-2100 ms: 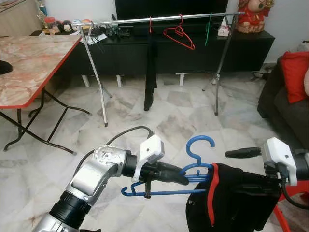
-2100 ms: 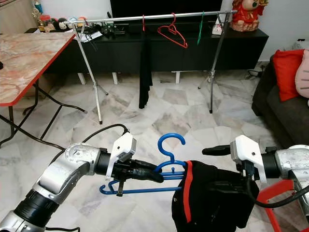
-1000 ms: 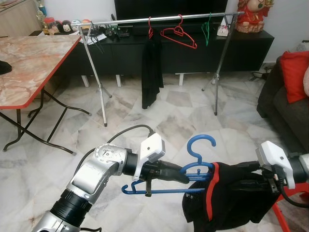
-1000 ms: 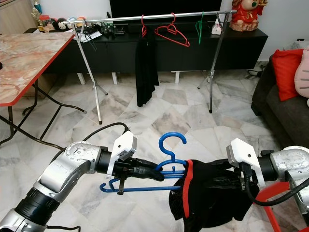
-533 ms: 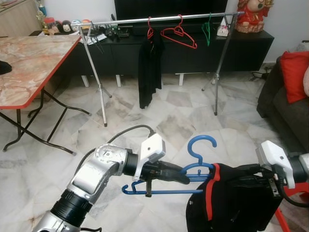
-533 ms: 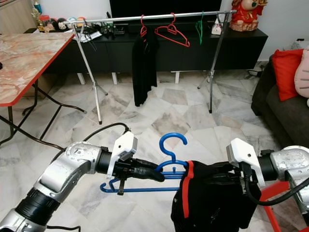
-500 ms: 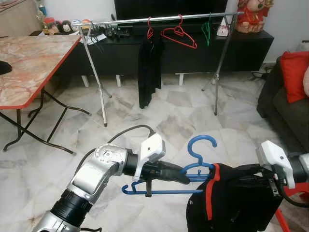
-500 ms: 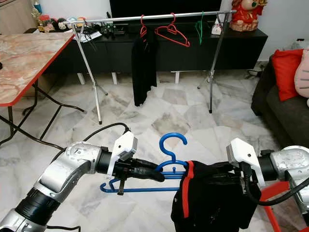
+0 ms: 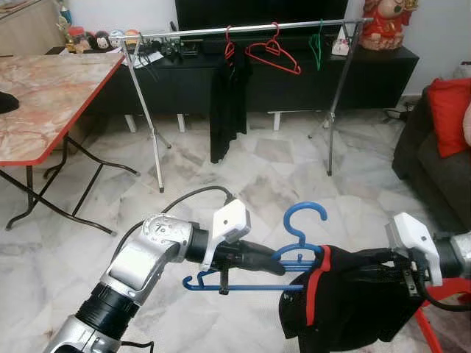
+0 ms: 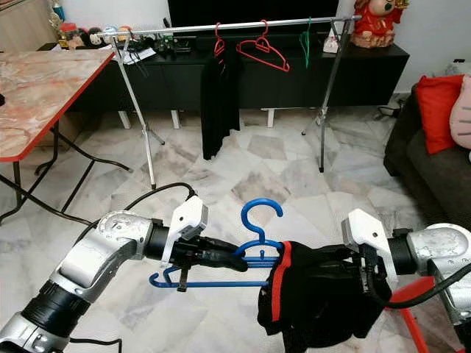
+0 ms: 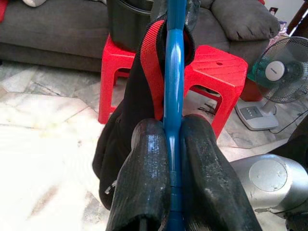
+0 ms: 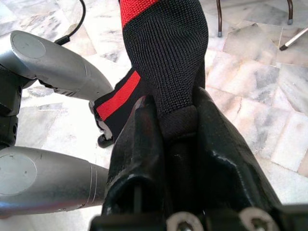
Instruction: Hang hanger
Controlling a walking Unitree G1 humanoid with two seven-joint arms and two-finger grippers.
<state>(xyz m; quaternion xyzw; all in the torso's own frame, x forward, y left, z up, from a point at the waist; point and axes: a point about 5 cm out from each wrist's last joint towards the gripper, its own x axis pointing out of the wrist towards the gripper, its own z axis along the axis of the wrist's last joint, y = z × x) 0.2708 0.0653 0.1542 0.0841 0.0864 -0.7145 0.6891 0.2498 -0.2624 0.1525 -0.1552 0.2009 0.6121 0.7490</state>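
Above marble floor [image 9: 280, 176], clothes rail [image 9: 243, 29], black cabinet [image 9: 294, 81], red-edged table [image 9: 44, 103]

Marble floor [image 9: 280, 184], clothes rack [image 9: 243, 29] standing on it, well beyond the left end effector [image 9: 276, 266], folding surface [image 9: 44, 95] alongside.

marble table [image 9: 44, 95] | red stool [image 11: 211, 72] | fan [image 11: 281, 72] | red cushion [image 9: 450, 110]

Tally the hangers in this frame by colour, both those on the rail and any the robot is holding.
Red: 2, one carrying a black garment, one bare, both on the rail.
Green: 1, on the rail.
Blue: 1, clamped in the left gripper, with a black and red garment on it that the right gripper pinches.
Total: 4
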